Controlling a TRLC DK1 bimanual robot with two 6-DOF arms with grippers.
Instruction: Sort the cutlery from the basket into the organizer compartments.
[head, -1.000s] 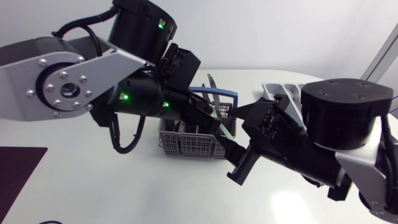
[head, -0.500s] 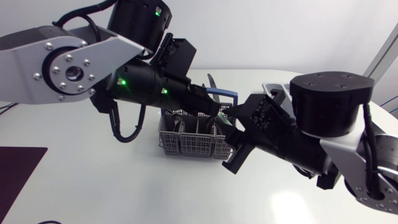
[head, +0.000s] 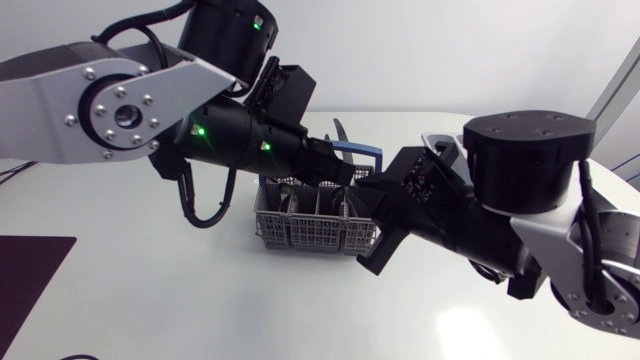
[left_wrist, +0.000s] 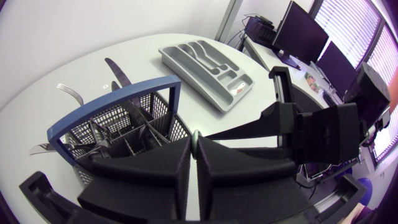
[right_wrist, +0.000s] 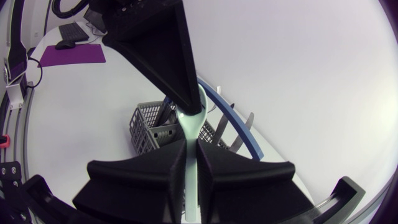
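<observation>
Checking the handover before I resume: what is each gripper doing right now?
Left gripper: closed on the pale green spoon, at its bowl end.
Right gripper: closed on that spoon's handle.

The basket stands mid-table; the organizer lies behind it, toward the right edge. A spoon hangs above the basket, between left gripper and right gripper.

The white table has a rounded edge and a smooth, bare top. A grey mesh basket with a blue handle stands near its middle. A grey organizer with several long compartments lies flat, well apart from the basket, towards the far edge. A dark purple mat lies at the table's left side.
</observation>
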